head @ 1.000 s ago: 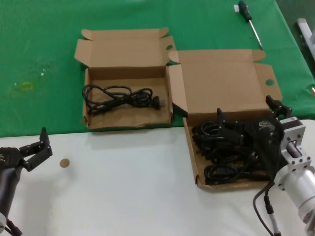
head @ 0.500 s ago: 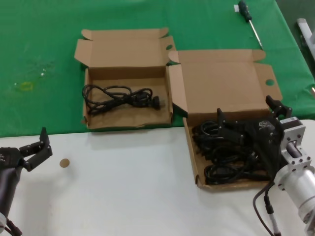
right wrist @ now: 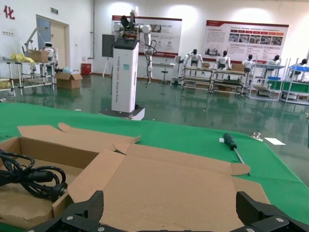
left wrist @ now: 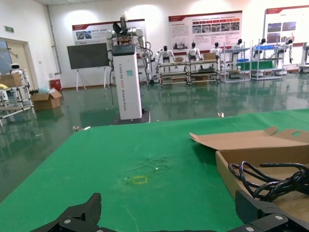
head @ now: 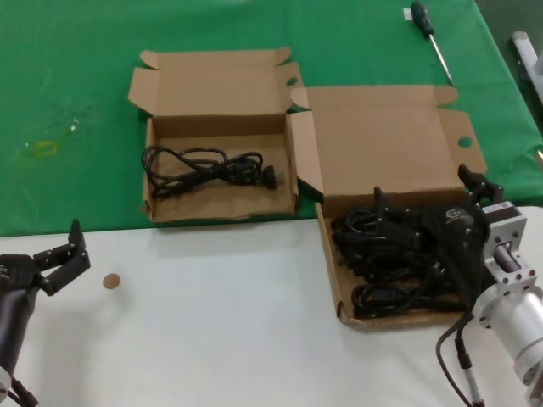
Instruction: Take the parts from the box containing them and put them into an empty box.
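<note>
Right tool (head: 428, 208) open over cords (head: 382, 271) in wider box (head: 333, 280), left tool (head: 64, 254) open, no legible labels.

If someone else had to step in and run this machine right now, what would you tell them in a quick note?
Right gripper: jaws open, low over the pile of black cords in the wider box, holding nothing.
Left gripper: jaws open, empty, parked over the white table, near the robot's left edge.
Done: one cord bundle already lies in the narrower box on the green cloth.
Left: several bundles remain in the wider box; each must be picked and moved across.
A screwdriver lies at the far right; it is not part of the job.
</note>
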Controlling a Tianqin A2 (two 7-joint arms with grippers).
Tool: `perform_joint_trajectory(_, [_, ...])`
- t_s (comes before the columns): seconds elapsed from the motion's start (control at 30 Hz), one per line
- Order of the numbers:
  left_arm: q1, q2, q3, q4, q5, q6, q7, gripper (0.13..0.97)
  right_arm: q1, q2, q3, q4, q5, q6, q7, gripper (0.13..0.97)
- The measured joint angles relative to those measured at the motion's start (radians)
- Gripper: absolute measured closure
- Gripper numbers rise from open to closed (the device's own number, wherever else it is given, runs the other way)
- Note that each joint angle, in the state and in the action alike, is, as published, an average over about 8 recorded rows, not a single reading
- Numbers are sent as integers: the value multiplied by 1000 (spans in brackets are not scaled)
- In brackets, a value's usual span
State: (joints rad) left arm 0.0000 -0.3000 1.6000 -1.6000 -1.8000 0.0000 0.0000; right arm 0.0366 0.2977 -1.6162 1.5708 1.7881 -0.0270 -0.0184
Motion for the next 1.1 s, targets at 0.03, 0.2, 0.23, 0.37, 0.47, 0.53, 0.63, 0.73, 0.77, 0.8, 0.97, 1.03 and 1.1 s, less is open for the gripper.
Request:
perform_joint_trajectory(0.03, [0,0,0,0,0,0,0,132,0,0,0,0,0,0,0,129])
perform_joint_trajectory(0.2, [0,0,0,0,0,0,0,132,0,0,0,0,0,0,0,129])
perform_joint_trajectory(0.23, [0,0,0,0,0,0,0,132,0,0,0,0,0,0,0,129])
perform_joint_trajectory(0.37, [0,0,0,0,0,0,0,132,0,0,0,0,0,0,0,129])
perform_joint_trajectory(0.47, [0,0,0,0,0,0,0,132,0,0,0,0,0,0,0,129])
perform_joint_trajectory(0.53, [0,0,0,0,0,0,0,132,0,0,0,0,0,0,0,129])
perform_joint_trajectory(0.63, [0,0,0,0,0,0,0,132,0,0,0,0,0,0,0,129])
perform_joint_trajectory(0.73, [0,0,0,0,0,0,0,132,0,0,0,0,0,0,0,129])
perform_joint_trajectory(0.77, [0,0,0,0,0,0,0,132,0,0,0,0,0,0,0,129])
perform_joint_trajectory(0.8, [0,0,0,0,0,0,0,132,0,0,0,0,0,0,0,129])
perform_joint_trajectory(0.97, [0,0,0,0,0,0,0,132,0,0,0,0,0,0,0,129])
perform_joint_trajectory(1.03, [0,0,0,0,0,0,0,132,0,0,0,0,0,0,0,129])
perform_joint_trajectory(1.1, [0,0,0,0,0,0,0,132,0,0,0,0,0,0,0,129])
